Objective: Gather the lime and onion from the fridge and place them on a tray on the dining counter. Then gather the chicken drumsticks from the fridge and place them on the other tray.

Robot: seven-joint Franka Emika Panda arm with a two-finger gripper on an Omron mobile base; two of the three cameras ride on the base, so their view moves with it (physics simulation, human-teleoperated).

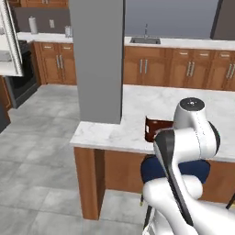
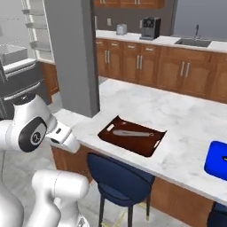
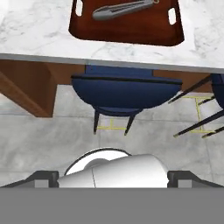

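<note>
the gripper (image 3: 112, 177) hung with its jaws wide apart and empty, aimed over a blue stool (image 3: 126, 92) at the brown tray (image 2: 131, 135) waiting near the dining counter (image 2: 186, 128) edge, holding just a grey utensil (image 2: 131, 132).

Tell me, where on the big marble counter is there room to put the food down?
The dining counter is bare marble between the grey pillar and the brown tray, and again between that tray and the blue tray. Inside the brown tray, a grey utensil takes the middle; both ends are free.
</note>
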